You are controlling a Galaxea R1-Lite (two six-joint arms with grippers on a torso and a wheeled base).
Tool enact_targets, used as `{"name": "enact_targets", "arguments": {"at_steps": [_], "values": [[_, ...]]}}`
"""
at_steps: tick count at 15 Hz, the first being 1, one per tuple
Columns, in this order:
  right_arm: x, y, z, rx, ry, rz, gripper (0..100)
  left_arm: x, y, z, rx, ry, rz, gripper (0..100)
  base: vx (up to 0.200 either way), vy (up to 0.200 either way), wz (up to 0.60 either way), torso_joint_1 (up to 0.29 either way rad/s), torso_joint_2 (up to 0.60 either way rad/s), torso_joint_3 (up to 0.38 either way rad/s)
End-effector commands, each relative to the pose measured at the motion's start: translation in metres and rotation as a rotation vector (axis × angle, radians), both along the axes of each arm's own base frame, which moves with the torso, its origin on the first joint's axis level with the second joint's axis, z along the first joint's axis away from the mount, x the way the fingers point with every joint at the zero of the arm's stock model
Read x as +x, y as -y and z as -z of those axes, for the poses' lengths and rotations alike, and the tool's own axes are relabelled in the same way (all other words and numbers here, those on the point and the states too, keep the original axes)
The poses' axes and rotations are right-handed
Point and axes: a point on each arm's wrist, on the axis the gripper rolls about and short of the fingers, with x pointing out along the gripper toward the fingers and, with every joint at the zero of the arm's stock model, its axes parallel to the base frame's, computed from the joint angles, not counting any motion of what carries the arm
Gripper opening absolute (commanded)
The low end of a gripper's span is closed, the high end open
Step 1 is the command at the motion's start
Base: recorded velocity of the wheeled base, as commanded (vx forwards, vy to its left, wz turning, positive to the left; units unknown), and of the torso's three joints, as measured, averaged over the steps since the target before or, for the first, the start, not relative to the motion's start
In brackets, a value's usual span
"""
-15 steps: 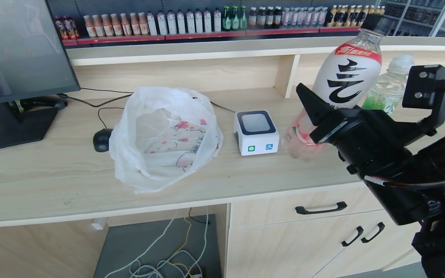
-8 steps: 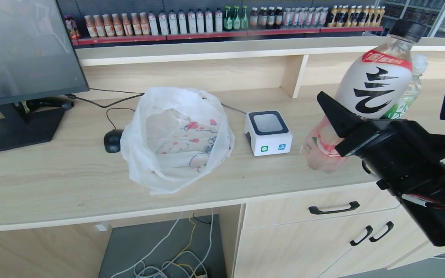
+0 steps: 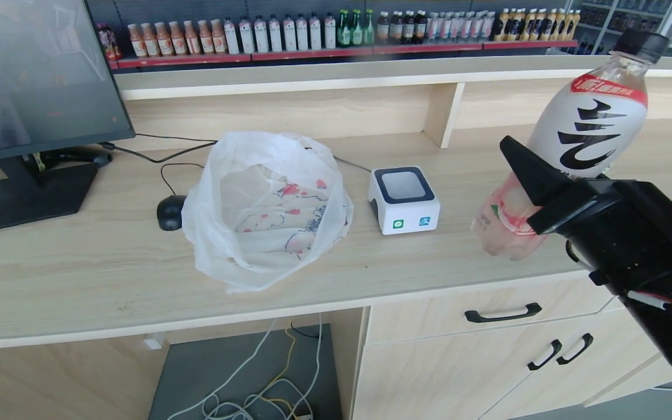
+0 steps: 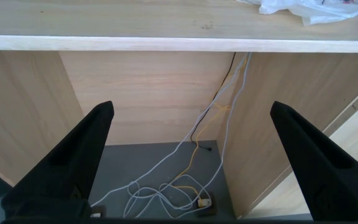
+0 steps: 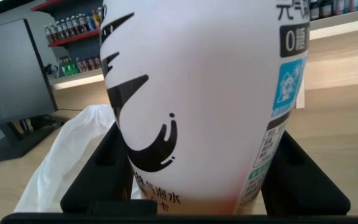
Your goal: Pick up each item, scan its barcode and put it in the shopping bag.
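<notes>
Bottle (image 3: 581, 140) shifted rightward, right tool (image 5: 199, 138) grasping it, left tool (image 4: 192, 107) released, wooden counter (image 3: 79, 274), drink shelves (image 3: 312, 55) behind

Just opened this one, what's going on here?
The right gripper holds a drink bottle, tilted, off to the right of the white scanner on the counter. The bottle is not yet at the scanner. The open plastic bag sits on the scanner's left. The left gripper hangs open below the counter's edge, holding nothing.

One white bottle (image 3: 590, 125), one bag (image 3: 210, 233), one scanner (image 3: 404, 204)
</notes>
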Motion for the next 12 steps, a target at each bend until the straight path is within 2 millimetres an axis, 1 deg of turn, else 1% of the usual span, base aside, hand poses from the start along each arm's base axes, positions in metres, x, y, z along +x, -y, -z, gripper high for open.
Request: {"name": "enact_targets", "arguments": {"at_steps": [1, 2, 3, 4, 5, 6, 8, 9, 10, 12], "values": [[0.03, -0.021, 0.013, -0.013, -0.038, -0.039, 0, 0.0, 0.0, 0.0, -0.001, 0.0, 0.0, 100, 0.0, 0.0, 0.0, 0.0, 0.0, 0.0], [0.042, -0.029, 0.009, 0.026, -0.028, -0.057, 0, 0.0, 0.0, 0.0, 0.0, 0.0, 0.0, 100, 0.0, 0.0, 0.0, 0.0, 0.0, 0.0], [0.052, -0.038, 0.0, 0.08, -0.003, -0.086, 0, 0.0, 0.0, 0.0, -0.001, 0.0, 0.0, 100, 0.0, 0.0, 0.0, 0.0, 0.0, 0.0], [0.058, -0.043, -0.004, 0.102, 0.012, -0.099, 0, 0.0, 0.0, 0.0, -0.001, 0.0, -0.002, 100, 0.0, 0.0, 0.0, 0.0, 0.0, 0.0], [0.069, -0.049, -0.006, 0.137, 0.02, -0.121, 0, 0.0, 0.0, 0.0, -0.001, 0.0, 0.0, 100, 0.0, 0.0, 0.0, 0.0, 0.0, 0.0], [0.077, -0.056, 0.0, 0.18, -0.011, -0.175, 0, 0.0, 0.0, 0.0, 0.0, -0.001, 0.0, 100, 0.0, 0.0, 0.0, 0.0, 0.0, 0.0], [0.09, -0.059, 0.011, 0.162, -0.032, -0.228, 0, 0.0, 0.0, 0.0, 0.0, 0.0, 0.0, 100, 0.0, 0.0, 0.0, 0.0, 0.0, 0.0], [0.098, -0.062, 0.009, 0.14, -0.004, -0.274, 0, 0.0, 0.0, 0.0, 0.0, 0.0, 0.0, 100, 0.0, 0.0, 0.0, 0.0, 0.0, 0.0], [0.099, -0.063, 0.008, 0.138, 0.001, -0.282, 0, 0.0, 0.0, 0.0, -0.001, 0.0, 0.0, 100, 0.0, 0.0, 0.0, 0.0, 0.0, 0.0], [0.126, -0.072, 0.008, 0.136, 0.048, -0.305, 0, 0.0, 0.0, 0.0, 0.0, -0.001, 0.0, 100, 0.0, 0.0, 0.0, 0.0, 0.0, 0.0]]}}
